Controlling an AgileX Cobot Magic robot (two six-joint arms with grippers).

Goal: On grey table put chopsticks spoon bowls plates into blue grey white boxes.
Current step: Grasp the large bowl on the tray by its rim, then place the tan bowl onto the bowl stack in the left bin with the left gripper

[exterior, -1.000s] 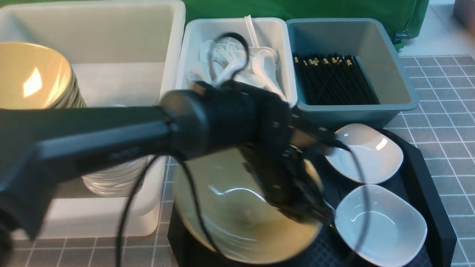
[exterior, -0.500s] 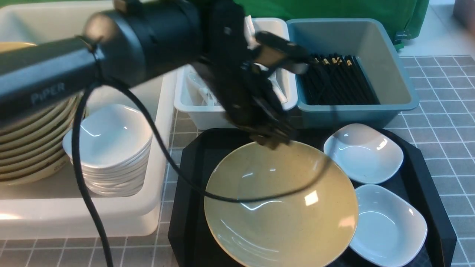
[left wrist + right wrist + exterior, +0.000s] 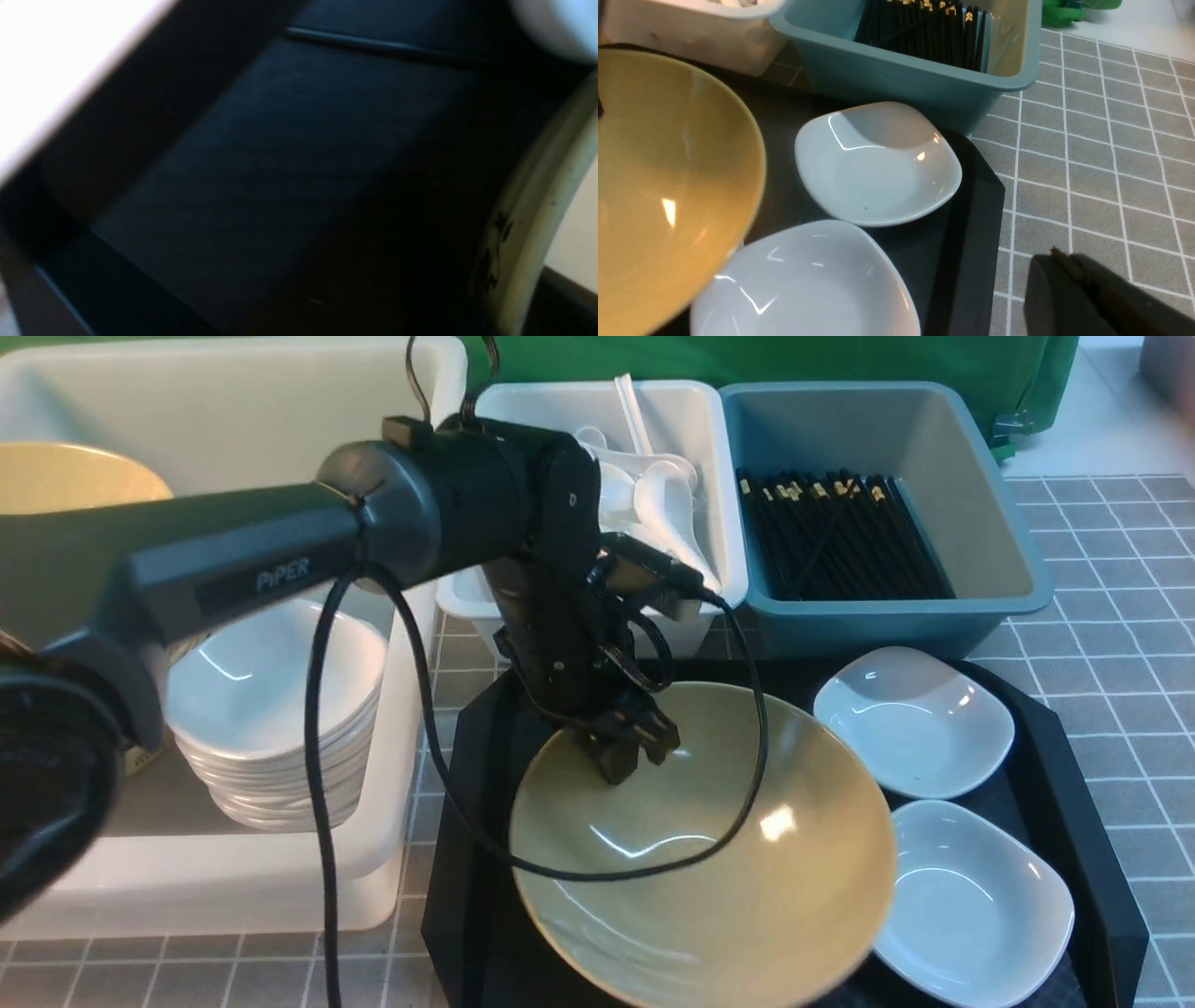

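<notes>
A large beige bowl (image 3: 709,868) lies in the black tray (image 3: 1102,859). My left gripper (image 3: 627,758) is closing on its far rim. In the left wrist view that rim (image 3: 528,242) runs close past the camera over the dark tray floor. Two white plates (image 3: 913,721) (image 3: 976,905) lie to the bowl's right. Spoons (image 3: 653,495) fill the grey-white box (image 3: 691,411). The chopsticks (image 3: 831,537) lie in the blue box (image 3: 990,523). My right gripper (image 3: 1057,259) hangs shut and holds nothing, over the grey table (image 3: 1101,177) beside the tray.
The big white box (image 3: 411,616) at left holds a stack of white plates (image 3: 280,709) and stacked beige bowls (image 3: 65,476). The left arm's cable (image 3: 747,775) loops across the bowl. Green cloth (image 3: 840,359) lies behind the boxes.
The left gripper rose from the tray toward the boxes and opened. It then dropped onto the bowl's far rim and began to close. The bowl sits further right than a second ago.
</notes>
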